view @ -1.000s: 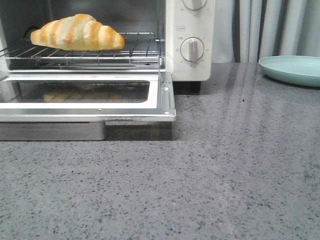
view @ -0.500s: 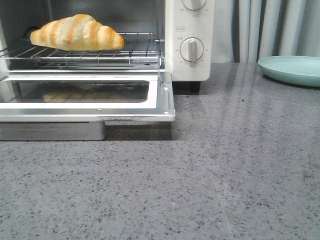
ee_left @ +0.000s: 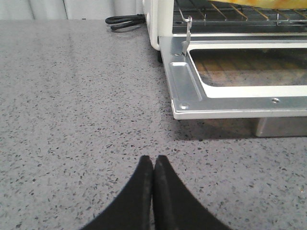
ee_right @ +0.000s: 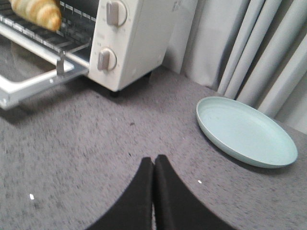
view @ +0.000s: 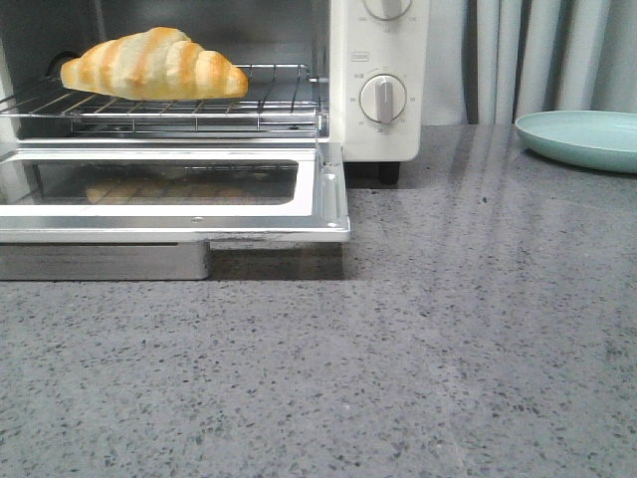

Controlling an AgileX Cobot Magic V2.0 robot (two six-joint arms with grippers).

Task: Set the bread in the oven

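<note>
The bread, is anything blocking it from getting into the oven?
No. The bread already lies on the wire rack inside the oven. The door hangs open and flat in front, with nothing visible on it. Both grippers, left and right, are shut and empty.

The oven has a smooth white body. Its open door is shiny metal around a glass window. The wire rack is thin shiny metal. The bread has a smooth, slightly shiny crust. The table is speckled grey stone, smooth with a soft shine. The plate beside the oven looks like smooth matt plastic. Soft cloth curtains hang behind it.
</note>
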